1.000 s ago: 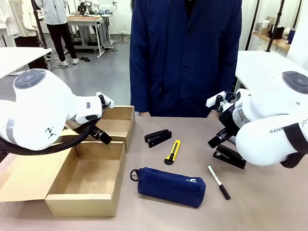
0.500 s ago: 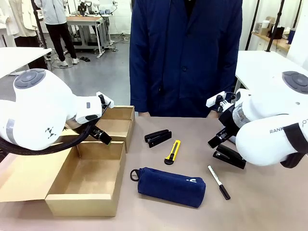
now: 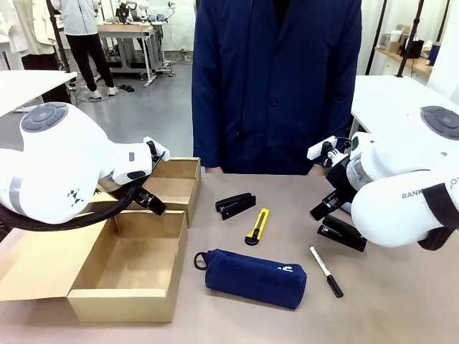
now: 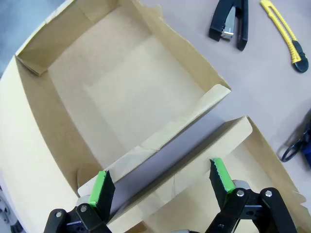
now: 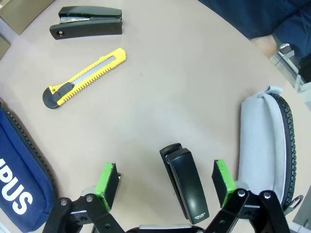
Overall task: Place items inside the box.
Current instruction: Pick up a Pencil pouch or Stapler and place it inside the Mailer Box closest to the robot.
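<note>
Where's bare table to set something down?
Bare table between the utility knife and the stapler at the right tool, and near-right of the marker. The box floor is bare. Crowded: knife, other stapler and pouch at centre.

cardboard box point(image 3: 122, 304): open-topped, floor bare, walls upright | cardboard flap point(image 4: 194, 141) rises between spread fingers of left gripper point(image 4: 163, 177) | table point(image 3: 301, 208): stapler point(image 3: 234, 205), utility knife point(image 3: 257, 226), navy pouch point(image 3: 251, 278), marker point(image 3: 326, 271) apart, bare lanes between | right gripper point(image 5: 165, 172) spread astride second stapler point(image 5: 187, 189); grey case point(image 5: 265, 141) just beside

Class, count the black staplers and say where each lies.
2. One stapler lies mid-table, beside the utility knife; the other stapler lies to the right, below the open right gripper.
</note>
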